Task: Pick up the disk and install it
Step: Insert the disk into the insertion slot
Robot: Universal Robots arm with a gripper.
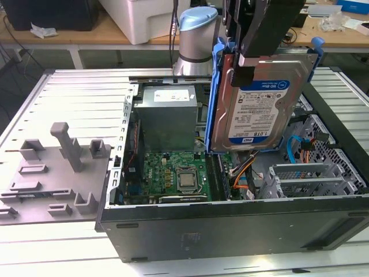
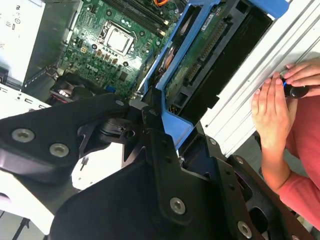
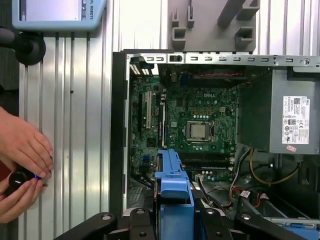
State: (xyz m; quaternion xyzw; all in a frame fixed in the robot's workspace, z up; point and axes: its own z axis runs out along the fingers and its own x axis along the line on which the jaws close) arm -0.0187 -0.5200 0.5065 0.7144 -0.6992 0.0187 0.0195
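One disk [image 1: 262,109] is hanging over one open computer case [image 1: 230,222], which is holding one motherboard [image 1: 167,173] and one grey power supply [image 1: 167,115]; one fixture plate [image 1: 57,173] is lying at the case's nine o'clock in the exterior view; two hands [image 3: 25,145] are showing.

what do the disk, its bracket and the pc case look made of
Disk: likely metal, dull silver body with a glossy paper-like label.
Bracket: probably plastic, uniform bright blue, smooth moulded shape.
Case: seems sheet metal, matte black painted front wall, with perforated bare grey panels inside.
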